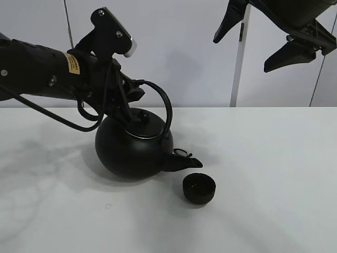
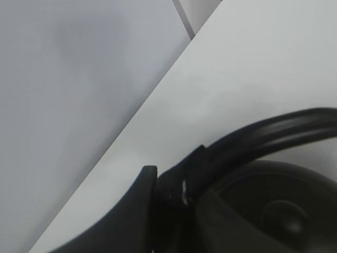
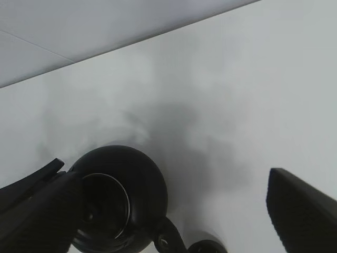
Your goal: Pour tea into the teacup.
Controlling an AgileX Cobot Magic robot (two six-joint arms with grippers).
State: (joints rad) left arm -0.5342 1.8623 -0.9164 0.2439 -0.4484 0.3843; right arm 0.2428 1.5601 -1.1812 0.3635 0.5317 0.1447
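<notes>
The black round kettle (image 1: 131,150) is near the table's middle, tilted, with its spout (image 1: 181,158) pointing right and down, just above and left of the teacup (image 1: 199,188). The small black teacup stands on the table. My left gripper (image 1: 126,97) is shut on the kettle's arched handle (image 1: 166,108). The left wrist view shows the handle (image 2: 274,132) and the kettle lid (image 2: 279,211). No stream of tea shows. My right gripper (image 1: 258,39) is open and empty, high at the upper right. The right wrist view looks down on the kettle (image 3: 118,200) and the teacup's rim (image 3: 208,246).
The white table (image 1: 274,174) ends at a pale back wall (image 1: 200,52). A white vertical post (image 1: 238,68) stands behind the table at right of centre. The left arm's cable (image 1: 58,118) hangs low over the table's left side.
</notes>
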